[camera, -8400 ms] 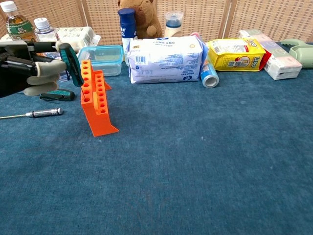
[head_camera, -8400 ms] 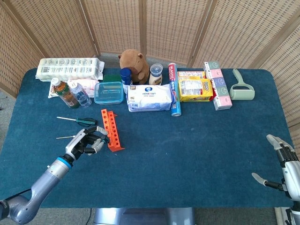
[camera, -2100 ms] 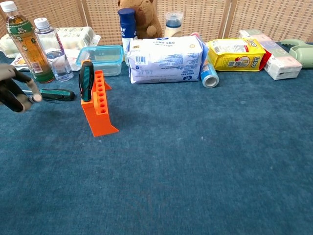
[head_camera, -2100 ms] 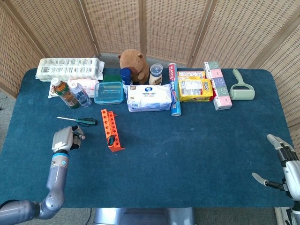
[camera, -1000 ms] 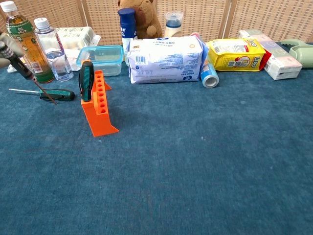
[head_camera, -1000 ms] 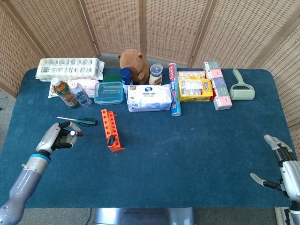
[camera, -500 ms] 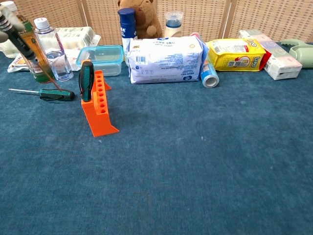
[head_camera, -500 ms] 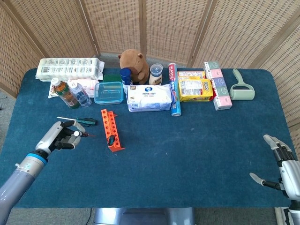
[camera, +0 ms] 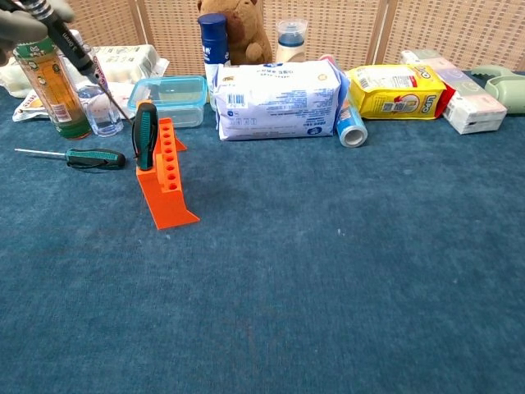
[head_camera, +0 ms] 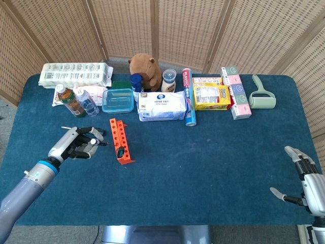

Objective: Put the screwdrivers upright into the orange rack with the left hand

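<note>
Left hand (head_camera: 76, 144) raised, fingers (head_camera: 89, 148) apparently closed; right hand (head_camera: 304, 180) low, fingers spread.

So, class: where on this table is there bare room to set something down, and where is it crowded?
Free: the wide blue cloth from the orange rack across to the right hand. Crowded: the back row, from egg carton to lint roller.

plush capybara (head_camera: 146, 66) | wipes pack (head_camera: 162, 105) | lint roller (head_camera: 262, 95) | lidded container (head_camera: 118, 100)

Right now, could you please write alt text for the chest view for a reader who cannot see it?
An orange rack on a blue table holds one green-handled screwdriver upright. The left hand holds a thin screwdriver tilted above it; another screwdriver lies flat nearby.
</note>
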Robot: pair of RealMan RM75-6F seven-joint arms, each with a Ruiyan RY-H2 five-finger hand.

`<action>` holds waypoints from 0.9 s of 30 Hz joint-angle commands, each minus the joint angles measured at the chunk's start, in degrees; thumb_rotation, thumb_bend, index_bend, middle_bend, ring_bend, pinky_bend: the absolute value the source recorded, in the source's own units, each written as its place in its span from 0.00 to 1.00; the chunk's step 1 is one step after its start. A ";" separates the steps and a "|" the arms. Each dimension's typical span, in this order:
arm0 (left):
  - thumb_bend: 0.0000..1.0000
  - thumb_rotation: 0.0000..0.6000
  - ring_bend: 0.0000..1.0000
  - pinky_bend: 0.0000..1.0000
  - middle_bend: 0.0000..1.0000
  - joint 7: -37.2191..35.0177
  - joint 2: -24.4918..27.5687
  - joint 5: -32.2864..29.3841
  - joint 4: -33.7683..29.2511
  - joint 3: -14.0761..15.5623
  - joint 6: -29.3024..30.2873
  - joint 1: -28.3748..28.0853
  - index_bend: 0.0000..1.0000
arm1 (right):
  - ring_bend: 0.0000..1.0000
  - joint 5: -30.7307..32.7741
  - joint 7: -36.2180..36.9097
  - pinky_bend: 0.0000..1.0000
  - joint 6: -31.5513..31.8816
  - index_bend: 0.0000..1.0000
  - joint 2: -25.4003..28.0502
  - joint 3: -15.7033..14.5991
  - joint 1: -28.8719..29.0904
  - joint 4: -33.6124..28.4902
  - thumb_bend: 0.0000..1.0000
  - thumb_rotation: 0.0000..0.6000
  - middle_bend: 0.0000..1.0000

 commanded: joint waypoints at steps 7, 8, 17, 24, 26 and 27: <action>0.59 1.00 0.93 0.89 0.89 1.35 -1.03 -3.05 0.54 2.02 2.12 -3.38 0.57 | 0.09 0.05 0.11 0.09 -0.24 0.01 -0.04 0.01 0.13 0.11 0.16 1.00 0.10; 0.59 1.00 0.93 0.89 0.89 1.30 -1.31 -3.46 0.85 2.25 2.21 -3.75 0.57 | 0.09 0.02 0.06 0.09 -0.26 0.01 -0.05 -0.01 0.14 0.09 0.16 1.00 0.10; 0.59 1.00 0.93 0.89 0.89 2.52 -3.93 -5.71 2.79 4.18 4.49 -6.35 0.57 | 0.09 0.47 0.42 0.09 -0.01 0.01 0.07 0.20 0.02 0.12 0.16 1.00 0.10; 0.59 1.00 0.93 0.89 0.89 2.83 -5.33 -6.78 3.61 4.91 5.08 -7.87 0.57 | 0.09 0.81 0.59 0.09 -0.11 0.01 0.09 0.37 0.07 0.22 0.16 1.00 0.10; 0.59 1.00 0.93 0.89 0.89 2.70 -5.52 -7.01 3.67 5.00 5.04 -8.09 0.57 | 0.09 0.85 0.60 0.09 -0.07 0.01 0.09 0.39 0.05 0.22 0.16 1.00 0.10; 0.59 1.00 0.93 0.89 0.89 2.77 -5.66 -7.04 3.68 5.10 5.20 -8.24 0.57 | 0.09 0.89 0.65 0.09 -0.10 0.01 0.10 0.41 0.05 0.22 0.16 1.00 0.10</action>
